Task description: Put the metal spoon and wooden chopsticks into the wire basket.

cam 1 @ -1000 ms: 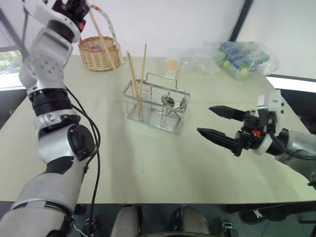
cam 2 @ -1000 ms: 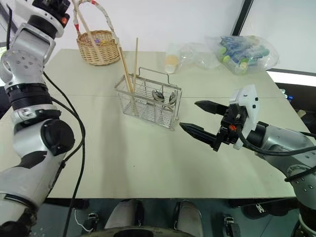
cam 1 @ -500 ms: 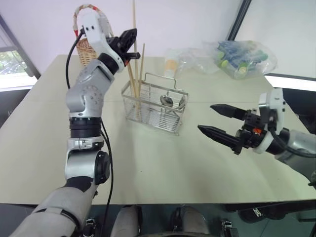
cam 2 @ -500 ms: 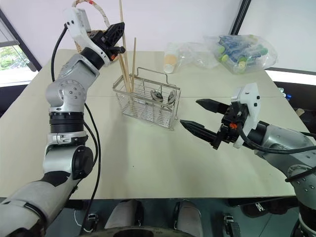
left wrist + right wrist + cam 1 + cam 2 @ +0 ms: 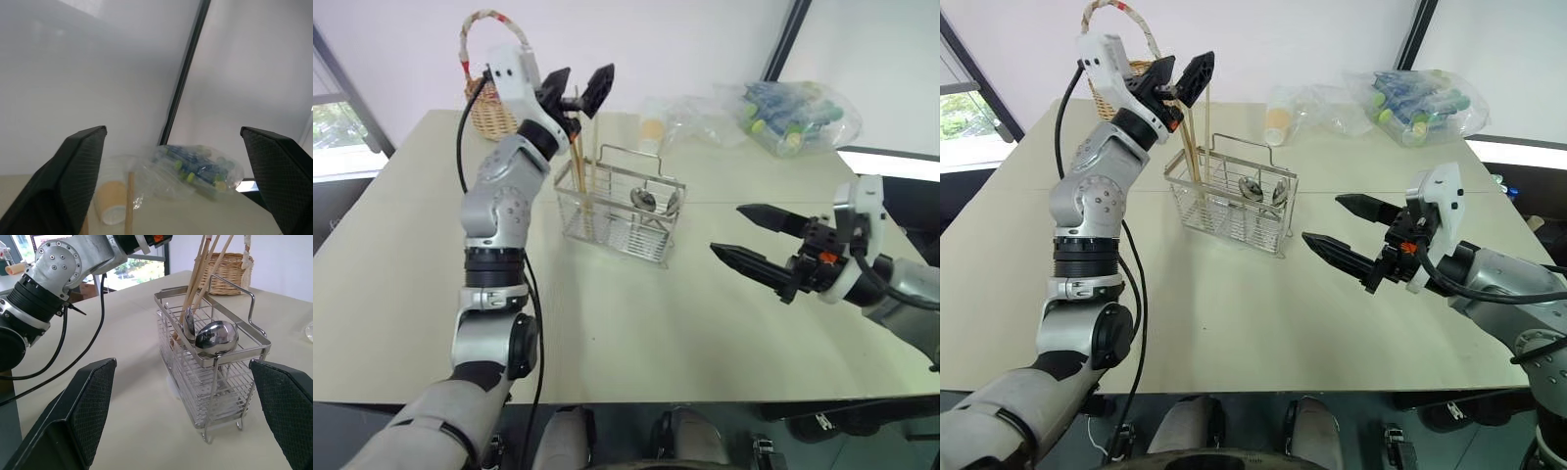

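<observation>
Chopsticks (image 5: 578, 166), the wooden chopsticks of the task, stand upright and slightly fanned in one end compartment of the wire basket (image 5: 625, 208), their tips rising well above its rim. Spoons sit in the neighbouring compartment, and the metal spoon (image 5: 216, 337) shows its shiny bowl uppermost, poking just over the top wire. The basket stands on the pale worktop (image 5: 636, 323), near the middle.

Directly above the chopstick tops hangs the left gripper (image 5: 579, 86), its jaws spread wide with nothing between them (the sticks reach up into the gap but are not pinched). The right gripper (image 5: 756, 239) waits well off to the side of the basket, jaws likewise wide apart and empty.

Judging by how things lie, both items look delivered, so the step in hand is a clean release. It would be best to lift the left arm straight up, clear of the tips, before swinging away; any sideways sweep risks catching a stick and tipping the light basket.
</observation>
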Robot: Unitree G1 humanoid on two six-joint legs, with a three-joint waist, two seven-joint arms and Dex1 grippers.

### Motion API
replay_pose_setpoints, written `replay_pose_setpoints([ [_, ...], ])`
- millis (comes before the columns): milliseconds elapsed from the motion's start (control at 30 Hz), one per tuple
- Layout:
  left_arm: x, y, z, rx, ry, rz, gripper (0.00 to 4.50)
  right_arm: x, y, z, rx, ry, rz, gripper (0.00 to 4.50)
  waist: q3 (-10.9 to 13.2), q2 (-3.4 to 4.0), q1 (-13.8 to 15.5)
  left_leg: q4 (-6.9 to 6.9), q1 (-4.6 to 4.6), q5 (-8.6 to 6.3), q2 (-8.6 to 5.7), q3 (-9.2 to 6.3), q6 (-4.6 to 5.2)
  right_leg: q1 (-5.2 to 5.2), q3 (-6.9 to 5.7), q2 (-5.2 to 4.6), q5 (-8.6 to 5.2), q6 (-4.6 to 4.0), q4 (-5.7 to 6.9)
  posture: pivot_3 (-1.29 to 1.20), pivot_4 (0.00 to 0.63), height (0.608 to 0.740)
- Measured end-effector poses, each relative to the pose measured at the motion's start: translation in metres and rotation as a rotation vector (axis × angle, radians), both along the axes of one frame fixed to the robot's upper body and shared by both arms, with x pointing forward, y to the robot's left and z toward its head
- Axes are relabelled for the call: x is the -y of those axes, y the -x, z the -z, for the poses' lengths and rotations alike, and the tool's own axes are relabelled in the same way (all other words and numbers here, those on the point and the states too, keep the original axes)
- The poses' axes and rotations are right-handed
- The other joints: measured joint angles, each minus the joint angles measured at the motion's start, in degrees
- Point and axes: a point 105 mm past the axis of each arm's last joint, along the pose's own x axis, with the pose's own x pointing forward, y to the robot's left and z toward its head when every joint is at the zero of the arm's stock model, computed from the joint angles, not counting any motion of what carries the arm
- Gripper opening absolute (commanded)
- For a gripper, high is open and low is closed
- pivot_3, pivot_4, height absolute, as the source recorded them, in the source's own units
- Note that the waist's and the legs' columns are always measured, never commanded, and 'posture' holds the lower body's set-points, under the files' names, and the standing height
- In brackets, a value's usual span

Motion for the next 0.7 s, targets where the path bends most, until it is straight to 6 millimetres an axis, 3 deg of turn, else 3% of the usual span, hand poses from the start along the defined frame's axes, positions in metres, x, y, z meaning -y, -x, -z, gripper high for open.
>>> replay_pose_setpoints([
  [100,-0.018,0.006,-0.006,-0.013,-0.072,0.013,4.45,0.003,-0.002,0.001,-0.001,0.020,-0.001,4.50,0.0,0.05,-0.2,-0.03,0.03,0.00,0.03,0.01,0.00,-0.03,0.00,0.04,-0.01,-0.01,0.01,0.00,0.150,0.623],
  [200,-0.053,0.022,-0.010,-0.020,-0.244,0.028,4.45,0.012,-0.010,0.002,0.006,0.063,0.013,4.50,0.1,0.23,-0.5,-0.10,0.13,0.00,0.05,0.09,0.00,-0.08,0.01,0.05,-0.02,-0.02,0.02,0.00,0.150,0.623],
  [300,-0.098,0.051,0.006,-0.074,-0.519,0.059,4.45,0.028,-0.021,0.006,0.016,0.131,0.049,4.50,0.1,0.34,-0.7,-0.12,0.16,-0.01,0.05,0.11,-0.02,-0.19,0.00,0.03,-0.05,-0.08,0.03,0.00,0.150,0.623],
  [367,-0.114,0.072,0.027,-0.142,-0.690,0.123,4.45,0.033,-0.025,0.008,0.019,0.162,0.053,4.50,0.2,0.38,-0.4,-0.10,0.15,-0.02,0.05,0.13,-0.02,-0.44,0.01,0.00,-0.08,-0.12,-0.01,0.00,0.150,0.623],
  [533,-0.135,0.099,0.060,-0.255,-0.880,0.200,4.45,0.030,-0.034,0.015,0.030,0.200,0.009,4.50,0.5,0.53,1.0,0.00,0.07,-0.12,0.03,0.12,0.11,-0.49,0.03,-0.08,-0.16,-0.27,-0.06,0.00,0.150,0.623],
  [700,-0.139,0.105,0.057,-0.236,-0.882,0.173,4.45,0.019,-0.039,0.019,0.038,0.196,-0.045,4.50,0.5,0.47,1.5,-0.02,0.07,-0.11,0.05,0.13,0.13,-0.53,0.03,-0.08,-0.17,-0.24,-0.03,0.00,0.150,0.623],
])
